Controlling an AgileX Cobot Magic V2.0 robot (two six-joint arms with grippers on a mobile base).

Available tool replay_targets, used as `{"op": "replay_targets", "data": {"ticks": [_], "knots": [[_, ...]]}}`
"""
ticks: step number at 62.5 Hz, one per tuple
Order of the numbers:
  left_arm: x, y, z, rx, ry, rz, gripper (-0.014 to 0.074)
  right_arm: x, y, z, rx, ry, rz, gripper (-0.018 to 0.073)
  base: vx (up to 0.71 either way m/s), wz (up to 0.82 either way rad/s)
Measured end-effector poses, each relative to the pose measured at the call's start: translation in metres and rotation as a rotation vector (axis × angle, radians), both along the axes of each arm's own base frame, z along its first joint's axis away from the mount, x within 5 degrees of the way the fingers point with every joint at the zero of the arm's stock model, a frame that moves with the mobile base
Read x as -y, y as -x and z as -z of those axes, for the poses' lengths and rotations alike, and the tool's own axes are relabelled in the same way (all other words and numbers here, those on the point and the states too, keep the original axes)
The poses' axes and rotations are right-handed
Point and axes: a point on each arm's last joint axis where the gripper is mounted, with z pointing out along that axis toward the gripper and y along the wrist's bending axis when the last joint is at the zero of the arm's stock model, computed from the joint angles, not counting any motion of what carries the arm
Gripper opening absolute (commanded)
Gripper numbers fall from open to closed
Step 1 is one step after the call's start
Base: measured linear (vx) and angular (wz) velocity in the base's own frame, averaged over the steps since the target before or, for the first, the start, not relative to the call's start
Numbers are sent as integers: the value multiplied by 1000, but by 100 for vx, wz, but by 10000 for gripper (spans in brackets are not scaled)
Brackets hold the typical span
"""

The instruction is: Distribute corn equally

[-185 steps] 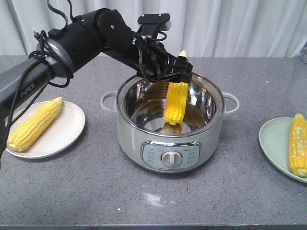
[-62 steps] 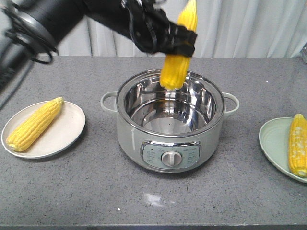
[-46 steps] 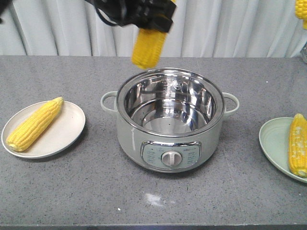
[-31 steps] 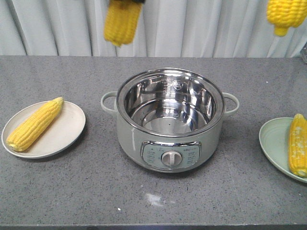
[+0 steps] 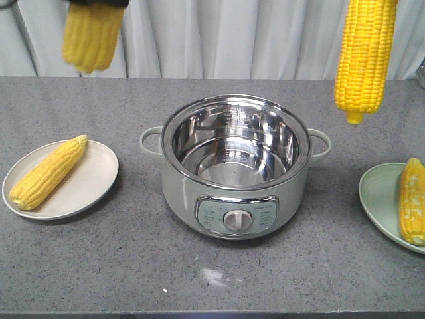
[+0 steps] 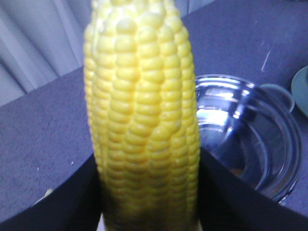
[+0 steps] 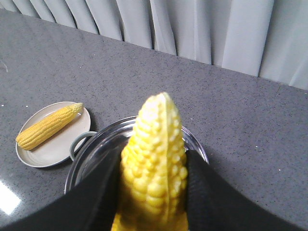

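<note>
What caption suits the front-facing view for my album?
Raised corn cob at left, second raised cob at right, empty electric pot between; cob on white plate, patchy cob on green plate.

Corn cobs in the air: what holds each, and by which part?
The left pincer grips the left cob at its upper end; the right pincer grips the right cob by its sides.
</note>
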Motion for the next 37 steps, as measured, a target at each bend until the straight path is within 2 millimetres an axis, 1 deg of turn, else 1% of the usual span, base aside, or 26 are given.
{"op": "replay_targets", "data": {"ticks": [10, 37], "knots": [[-4, 4, 11, -33, -34, -10, -8, 0, 0, 0, 7, 3, -2, 101, 0, 0], [-4, 4, 12, -36, -36, -10, -8, 0, 0, -1, 12, 4, -2, 101, 0, 0]]}}
